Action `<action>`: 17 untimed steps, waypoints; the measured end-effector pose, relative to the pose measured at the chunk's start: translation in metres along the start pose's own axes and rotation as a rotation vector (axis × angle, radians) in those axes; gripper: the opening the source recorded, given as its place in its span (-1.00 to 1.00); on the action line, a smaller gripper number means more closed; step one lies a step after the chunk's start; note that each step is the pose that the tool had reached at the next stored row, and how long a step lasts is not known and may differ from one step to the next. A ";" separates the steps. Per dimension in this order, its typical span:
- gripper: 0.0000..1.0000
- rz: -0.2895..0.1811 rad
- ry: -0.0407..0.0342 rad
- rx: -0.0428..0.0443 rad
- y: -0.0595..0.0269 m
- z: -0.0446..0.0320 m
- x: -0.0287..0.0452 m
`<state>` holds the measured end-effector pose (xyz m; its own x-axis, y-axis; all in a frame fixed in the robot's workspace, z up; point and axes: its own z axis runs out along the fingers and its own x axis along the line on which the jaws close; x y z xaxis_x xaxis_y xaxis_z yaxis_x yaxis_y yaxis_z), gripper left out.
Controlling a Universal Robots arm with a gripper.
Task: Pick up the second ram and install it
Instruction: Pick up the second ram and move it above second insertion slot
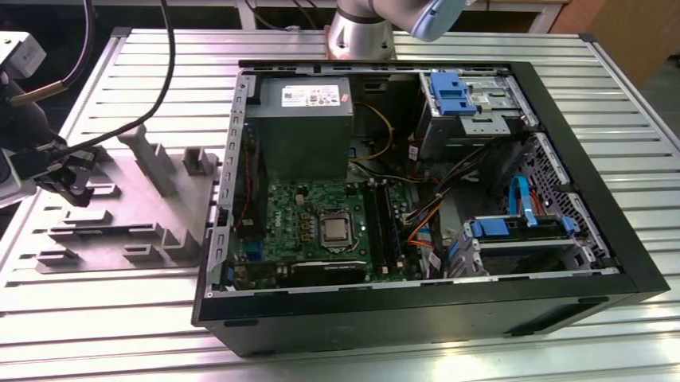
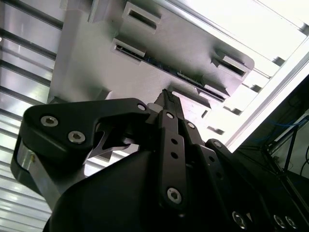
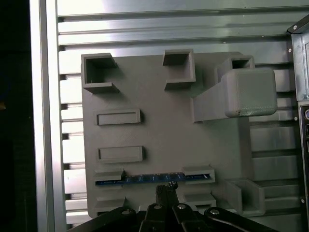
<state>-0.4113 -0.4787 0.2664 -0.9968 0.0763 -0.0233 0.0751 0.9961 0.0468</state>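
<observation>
Over the holder, gripper (image 3: 167, 187): points down at the plate with its fingertips drawn together and nothing between them, just short of the ram without touching it.
Ram (image 3: 154, 179): one blue strip, standing on edge with its ends in two end blocks (image 3: 108, 176), along the holder edge nearest the gripper.
Holder (image 3: 159, 135): one grey plate, lying flat by the table edge at the exterior view's left; two shallow slotted blocks (image 3: 118, 117) sit beyond the ram, and one tall post (image 3: 241, 94) stands at a far corner.
Table (image 1: 107, 318): ribbed metal, carrying the holder and the case side by side.
Case (image 1: 425, 318): one, black, open at the top, mid-table.
Arm (image 1: 361, 32): its base stands at the far table edge.
Views: the first wrist view gives the ram's full length; the second wrist view gives the fingertips edge-on; the exterior view gives the case's inside.
</observation>
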 end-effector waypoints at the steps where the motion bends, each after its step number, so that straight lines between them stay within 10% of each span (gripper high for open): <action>1: -0.80 0.000 0.0000 0.0000 0.0000 0.0000 0.0000; 6: -0.80 -0.019 0.0009 -0.0005 0.0000 0.0003 0.0001; 17: -0.80 -0.219 0.0103 -0.0051 -0.0001 0.0029 0.0001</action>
<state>-0.4113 -0.4786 0.2635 -0.9895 -0.1425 -0.0234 -0.1434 0.9886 0.0468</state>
